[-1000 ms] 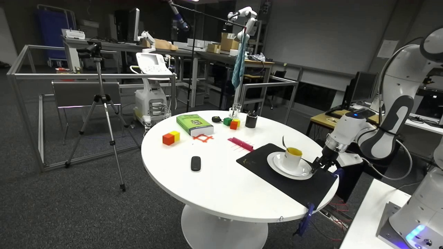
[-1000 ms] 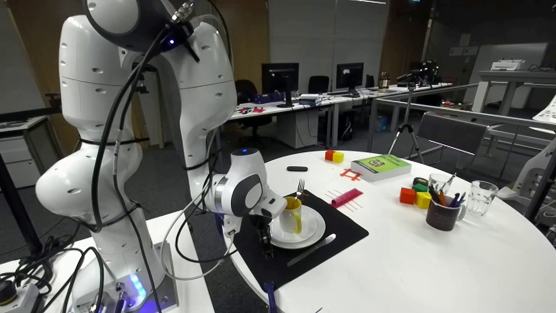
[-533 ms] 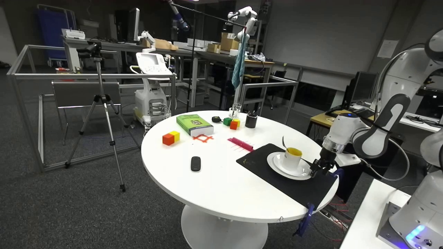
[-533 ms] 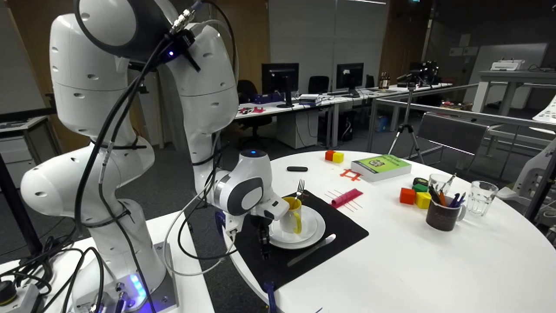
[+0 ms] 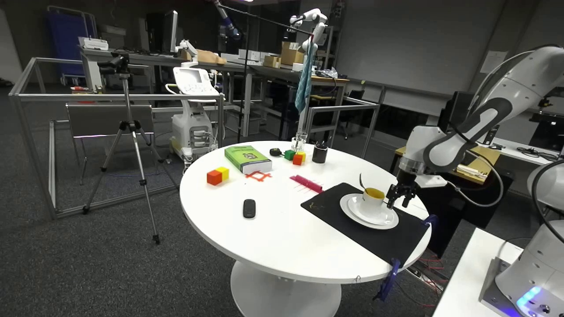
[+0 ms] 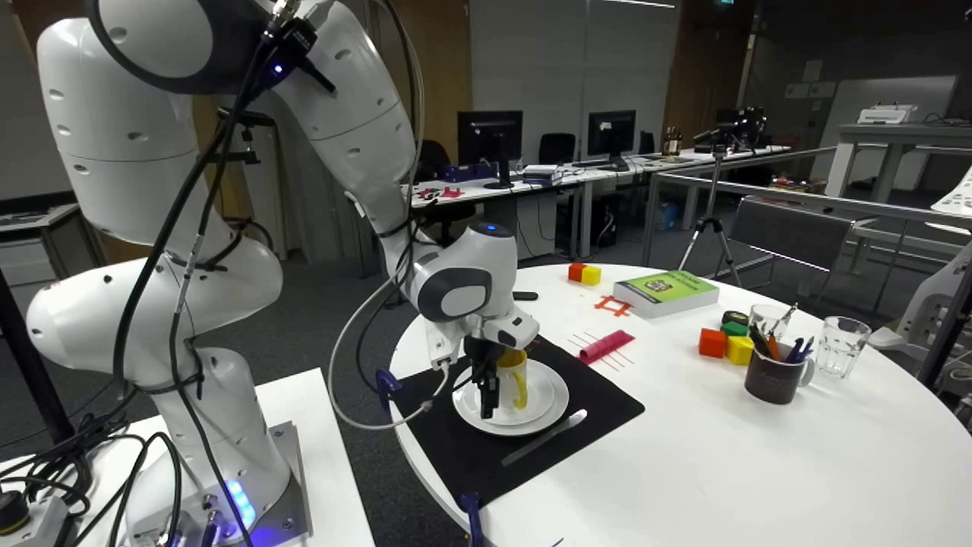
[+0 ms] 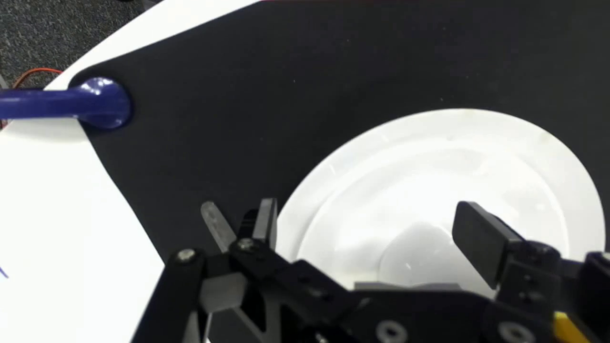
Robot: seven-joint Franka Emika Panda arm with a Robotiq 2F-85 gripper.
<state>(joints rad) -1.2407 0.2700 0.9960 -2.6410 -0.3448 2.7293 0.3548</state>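
Gripper point(image 7: 367, 207): I have it pointing down over the large plate point(image 7: 338, 174), jaws wide apart, nothing held.
Small plate point(image 7: 405, 190): Sits on the large plate; I see it between the fingers point(image 7: 483, 238) in the wrist view.
Cup point(image 5: 372, 206): White with a yellow inside, upright on the small plate, just beside the gripper. I cannot confirm contact or a gap.
Utensil point(image 5: 362, 181): Leans out of the cup.
Mat point(image 7: 214, 119): Black, laid at the tabletop point(image 5: 282, 237) edge facing the arm base point(image 6: 247, 414); a blue clamp point(image 7: 102, 102) holds one corner.
Knife point(image 6: 547, 437): Lies on the mat, between the large plate and a mat edge.
Step in hand: I judge it as rising away from the cup and plates, open and empty.
Next move: In my judgement, it calls for rising on, away from the table. I must keep the fingers clear of the cup wall and plate rims.
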